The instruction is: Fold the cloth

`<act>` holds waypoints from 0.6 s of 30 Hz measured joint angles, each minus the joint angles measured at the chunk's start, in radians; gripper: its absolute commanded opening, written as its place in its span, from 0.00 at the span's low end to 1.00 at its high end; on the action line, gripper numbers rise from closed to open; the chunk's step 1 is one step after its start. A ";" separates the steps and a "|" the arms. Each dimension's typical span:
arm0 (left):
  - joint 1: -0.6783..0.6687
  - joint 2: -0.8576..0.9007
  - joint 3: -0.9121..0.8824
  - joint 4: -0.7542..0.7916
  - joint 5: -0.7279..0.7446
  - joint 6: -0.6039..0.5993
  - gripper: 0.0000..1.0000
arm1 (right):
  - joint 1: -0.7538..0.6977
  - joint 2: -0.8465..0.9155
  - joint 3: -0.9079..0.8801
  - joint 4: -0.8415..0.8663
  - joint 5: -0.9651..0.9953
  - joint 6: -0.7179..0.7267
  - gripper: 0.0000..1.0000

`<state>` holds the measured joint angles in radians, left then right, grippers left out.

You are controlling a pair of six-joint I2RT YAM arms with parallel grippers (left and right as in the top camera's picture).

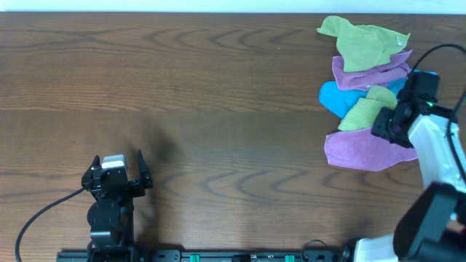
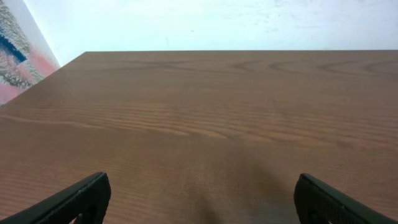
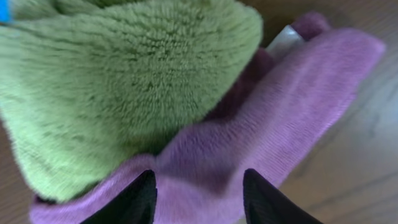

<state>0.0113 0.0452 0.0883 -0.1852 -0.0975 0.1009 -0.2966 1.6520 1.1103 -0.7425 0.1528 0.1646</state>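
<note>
The purple cloth lies crumpled at the table's right side, partly under a green cloth. In the right wrist view the purple cloth fills the lower frame, with its white tag at the top. My right gripper is closing, its fingers pressed down astride a bulge of the purple cloth; it also shows in the overhead view. My left gripper is open and empty near the front left; in the left wrist view only bare wood lies between its fingers.
Behind the purple cloth is a pile: a blue cloth, another purple cloth and a second green cloth. The green cloth overlaps the task cloth. The table's right edge is near my right arm.
</note>
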 measured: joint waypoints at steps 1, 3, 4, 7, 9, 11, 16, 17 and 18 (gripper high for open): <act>0.000 0.000 0.000 0.000 0.000 0.000 0.95 | 0.000 0.011 0.000 0.005 0.000 -0.003 0.38; 0.000 0.000 0.000 0.000 0.000 0.000 0.95 | 0.000 0.027 0.000 0.010 0.000 -0.006 0.28; 0.000 0.000 0.000 0.000 0.000 0.000 0.95 | 0.000 0.031 0.000 0.014 0.000 -0.010 0.21; 0.000 0.000 0.000 0.000 0.000 0.000 0.96 | 0.000 0.032 0.000 0.031 -0.003 -0.010 0.01; 0.000 0.000 0.000 0.000 0.000 0.000 0.95 | 0.000 0.032 0.000 0.029 -0.003 -0.013 0.02; 0.000 0.000 0.000 0.000 0.000 0.000 0.96 | 0.000 0.032 0.000 0.029 -0.003 -0.013 0.01; 0.000 0.000 0.000 0.000 0.000 0.000 0.95 | 0.000 0.031 0.002 -0.040 -0.002 -0.012 0.01; 0.000 0.000 0.000 0.000 0.000 0.000 0.95 | 0.000 0.029 0.005 -0.062 -0.002 -0.011 0.01; 0.000 0.000 0.000 0.000 0.000 0.000 0.95 | 0.000 0.023 0.014 -0.098 -0.003 -0.007 0.01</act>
<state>0.0113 0.0452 0.0883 -0.1852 -0.0975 0.1005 -0.2970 1.6745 1.1240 -0.8402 0.1497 0.1574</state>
